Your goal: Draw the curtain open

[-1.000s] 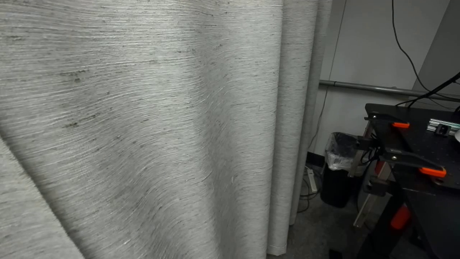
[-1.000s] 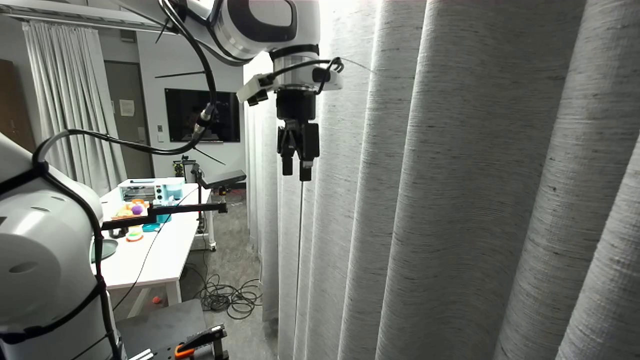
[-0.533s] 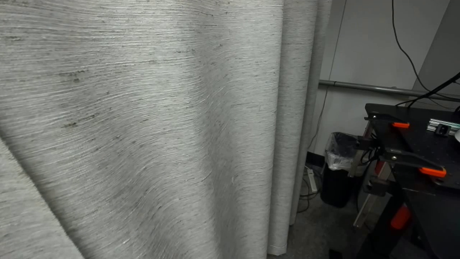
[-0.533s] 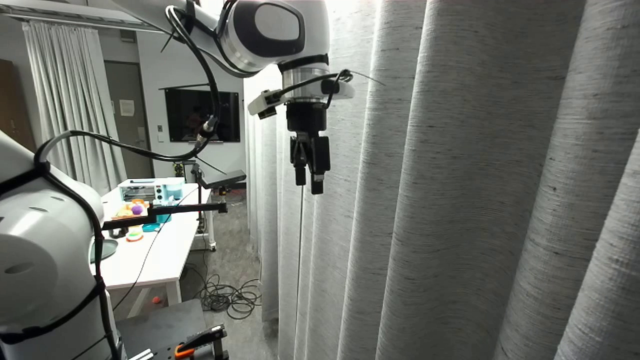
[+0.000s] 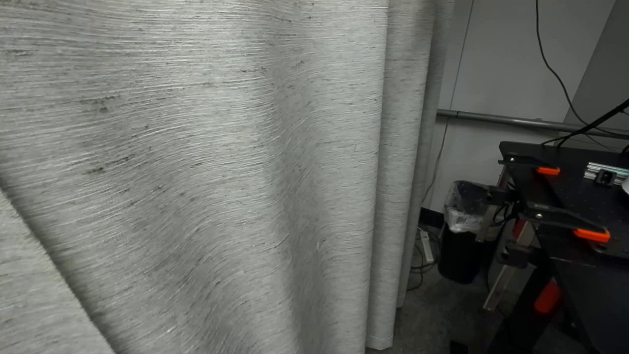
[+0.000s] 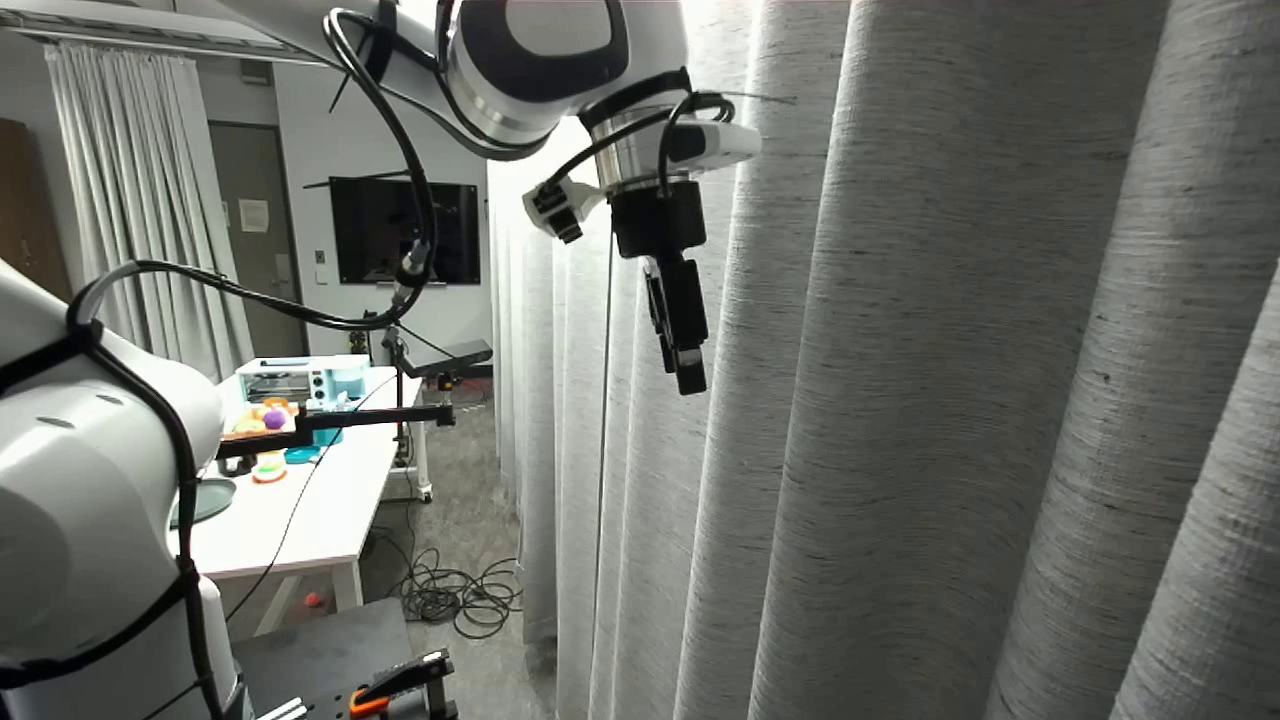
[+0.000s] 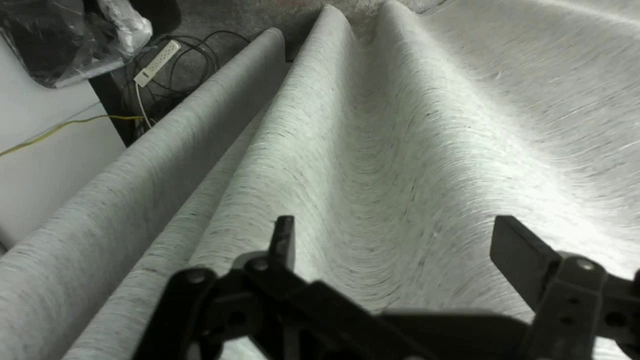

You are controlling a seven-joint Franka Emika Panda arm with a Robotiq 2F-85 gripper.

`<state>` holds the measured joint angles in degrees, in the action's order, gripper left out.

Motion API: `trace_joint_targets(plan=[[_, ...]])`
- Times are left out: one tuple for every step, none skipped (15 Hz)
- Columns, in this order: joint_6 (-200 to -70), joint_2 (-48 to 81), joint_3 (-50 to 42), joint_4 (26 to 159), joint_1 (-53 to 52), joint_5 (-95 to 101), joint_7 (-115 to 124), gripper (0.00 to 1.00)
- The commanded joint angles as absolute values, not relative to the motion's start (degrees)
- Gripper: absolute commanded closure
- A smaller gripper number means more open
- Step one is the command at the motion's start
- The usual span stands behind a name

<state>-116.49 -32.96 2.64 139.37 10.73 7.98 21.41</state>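
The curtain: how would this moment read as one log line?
curtain: hanging in folds | gripper: open, angled down beside it | grip: none | touch: cannot tell

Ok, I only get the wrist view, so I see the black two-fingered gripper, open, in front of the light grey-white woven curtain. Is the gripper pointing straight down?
Observer: No, in an exterior view the gripper is tilted, its tips low but off to a slant.
Operator: Oh! And what's out in the room that I can't see?
Observer: One thing: in an exterior view, a white rectangular table stands across a strip of grey floor from the curtain.
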Motion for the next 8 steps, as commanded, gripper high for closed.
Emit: trace_joint_targets(plan=[[-117.51,-38.2,3.37,142.8,13.73,10.98,28.12,0.0],[-117.31,-39.31,3.83,143.36,14.47,11.8,29.73,0.0],[-117.62,-40.81,4.37,144.13,15.11,12.75,31.35,0.0],[-117.99,-42.05,4.91,144.75,15.72,13.66,32.98,0.0],[-118.21,-42.93,5.33,145.11,16.05,14.31,34.14,0.0],[-117.82,-43.47,5.89,145.05,16.26,14.66,35.25,0.0],[-117.86,-44.03,6.45,145.12,16.31,15.12,36.23,0.0],[-118.17,-44.53,7.11,145.17,16.43,15.78,37.34,0.0]])
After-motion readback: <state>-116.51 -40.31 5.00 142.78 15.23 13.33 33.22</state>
